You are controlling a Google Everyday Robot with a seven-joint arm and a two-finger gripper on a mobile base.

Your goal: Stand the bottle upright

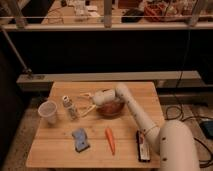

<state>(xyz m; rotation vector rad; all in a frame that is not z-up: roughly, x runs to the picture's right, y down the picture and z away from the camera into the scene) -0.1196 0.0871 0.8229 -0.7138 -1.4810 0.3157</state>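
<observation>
The bottle (69,106) sits on the left half of the wooden surface (125,150), its long axis tilted, cap toward the back-left and base toward the front-right. The gripper (84,104) is just to its right with fingers spread wide apart, holding nothing. The plastic cup (48,112) stands near the left edge, a blue sponge (80,139) and carrot (110,140) lie toward the front, and bare wood stretches behind the bottle.

Gripper: I see my gripper (86,102) just right of the bottle (69,106), fingers spread.
Left side: the cup (48,112) stands near the bottle, narrowing that gap.
Behind arm: a bowl (111,107) blocks the right.
Front: bare table (60,150) beside the sponge (80,139) and carrot (110,140).
</observation>
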